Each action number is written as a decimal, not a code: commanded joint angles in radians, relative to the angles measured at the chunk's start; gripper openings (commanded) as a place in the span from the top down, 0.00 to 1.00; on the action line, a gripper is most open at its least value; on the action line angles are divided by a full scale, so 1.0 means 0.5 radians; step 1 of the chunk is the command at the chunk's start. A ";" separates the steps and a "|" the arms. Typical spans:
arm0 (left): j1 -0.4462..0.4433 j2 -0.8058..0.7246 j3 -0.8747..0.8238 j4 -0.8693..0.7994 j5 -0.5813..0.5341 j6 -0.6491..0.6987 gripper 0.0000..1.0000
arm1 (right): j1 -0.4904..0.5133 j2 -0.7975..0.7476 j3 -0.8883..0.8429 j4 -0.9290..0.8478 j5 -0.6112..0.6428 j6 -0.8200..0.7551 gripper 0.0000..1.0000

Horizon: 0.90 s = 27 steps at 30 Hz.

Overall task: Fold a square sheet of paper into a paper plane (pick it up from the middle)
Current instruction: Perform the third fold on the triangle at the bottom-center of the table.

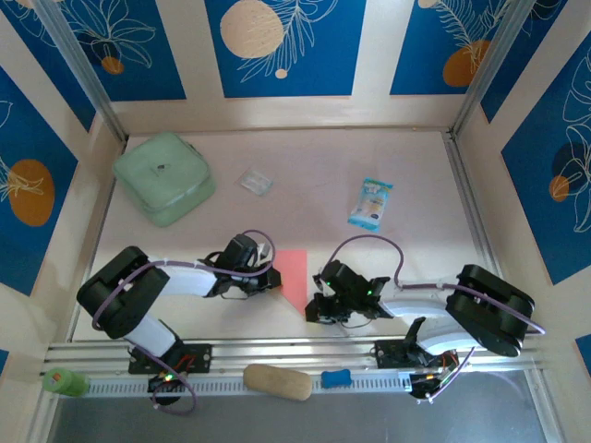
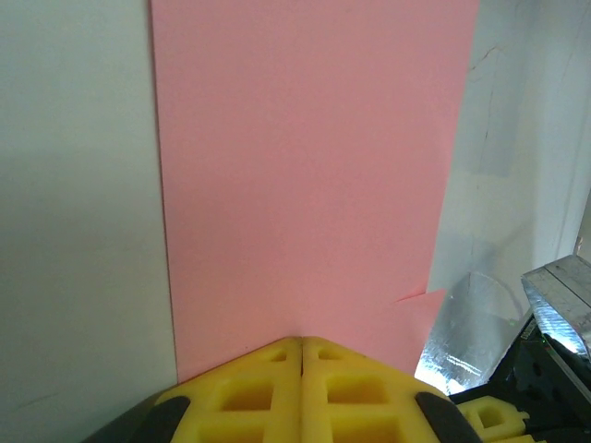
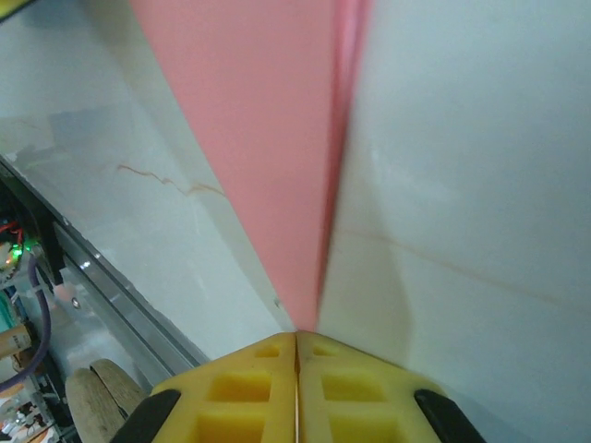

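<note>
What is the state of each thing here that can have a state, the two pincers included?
pink paper: folded, gripped at two places.
left pincer: shut on the pink paper.
right pincer: shut on the pink paper.
mint-green pouch: closed, lying flat.
snack packet: lying flat, looks unopened.

Pale worktop [image 1: 305, 157] enclosed by walls with blue, leaf-patterned panels [image 1: 286, 69]. Far left, a mint-green pouch [image 1: 164, 177]; near it toward the centre, a small clear wrapper [image 1: 255, 181]; well to the right, a blue-and-white snack packet [image 1: 370, 203]. Along the near rail: a green cylinder [image 1: 63, 381], a tan oblong block [image 1: 277, 381] and, just beside it, a small blue piece [image 1: 336, 377].
</note>
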<state>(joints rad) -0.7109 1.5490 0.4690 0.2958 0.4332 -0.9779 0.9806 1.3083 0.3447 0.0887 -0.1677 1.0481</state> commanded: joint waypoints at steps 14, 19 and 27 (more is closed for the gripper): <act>0.014 0.027 -0.038 -0.263 -0.153 -0.002 1.00 | -0.142 0.069 0.382 -0.192 -0.028 -0.103 0.89; 0.014 0.033 -0.037 -0.260 -0.146 -0.001 1.00 | -0.145 0.327 0.458 -0.115 -0.083 -0.093 0.89; 0.012 -0.028 0.062 -0.305 -0.106 0.020 1.00 | -0.118 0.480 0.231 -0.041 -0.067 -0.011 0.94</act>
<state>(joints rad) -0.7109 1.5455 0.4858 0.2634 0.4290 -0.9779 0.9119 1.5269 0.5243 0.0921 -0.2016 1.0203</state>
